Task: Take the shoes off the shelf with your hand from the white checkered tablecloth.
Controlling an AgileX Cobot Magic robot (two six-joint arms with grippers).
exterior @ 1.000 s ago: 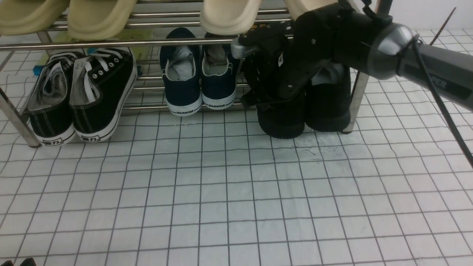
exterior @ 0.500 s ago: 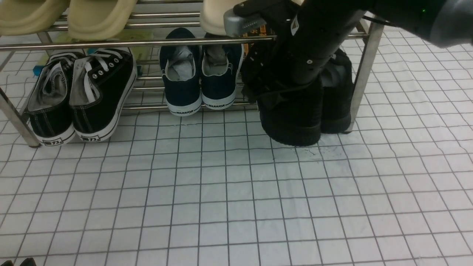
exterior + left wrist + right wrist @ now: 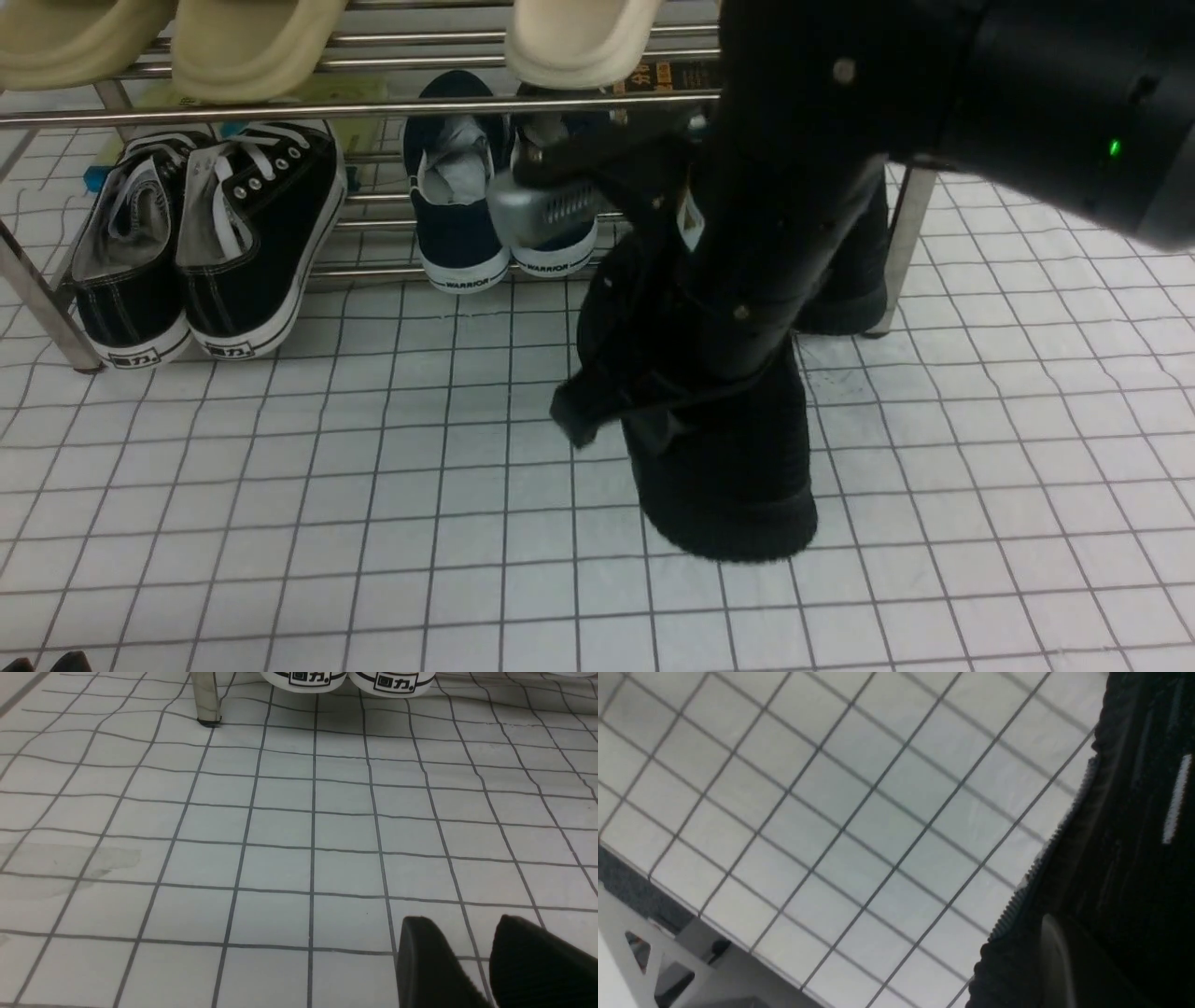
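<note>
Black knit mesh over a black sole is what we record for both items. The held shoe (image 3: 738, 485) hangs heel toward us in the air over the white checkered tablecloth (image 3: 373, 523), clear of the shelf (image 3: 280, 107). We cannot tell how far its heel hangs above the cloth. The other shoe (image 3: 845, 294) stands by the shelf's right-hand leg, largely hidden behind the arm. The right gripper (image 3: 551, 313) is down over the held shoe's upper, with its grey wrist camera (image 3: 541, 210) showing above and a finger below. The arm masks the contact itself, but the right wrist view shows mesh and ribbed sole edge (image 3: 1041, 868) close against a finger, so we judge it clamped on that shoe. The left gripper (image 3: 472, 961) hangs low over bare cloth, fingers parted, holding nothing. We assess each shoe as light, soft in the upper and stiffer at the sole. The mesh offers friction rather than slip, and nothing looks fragile. A squeeze on the upper alone will likely fold it and let the shoe swing. The sounder hold is the heel collar, with one finger inside the opening and one on the outer wall near the sole. Laces may snag on the chrome bars.
</note>
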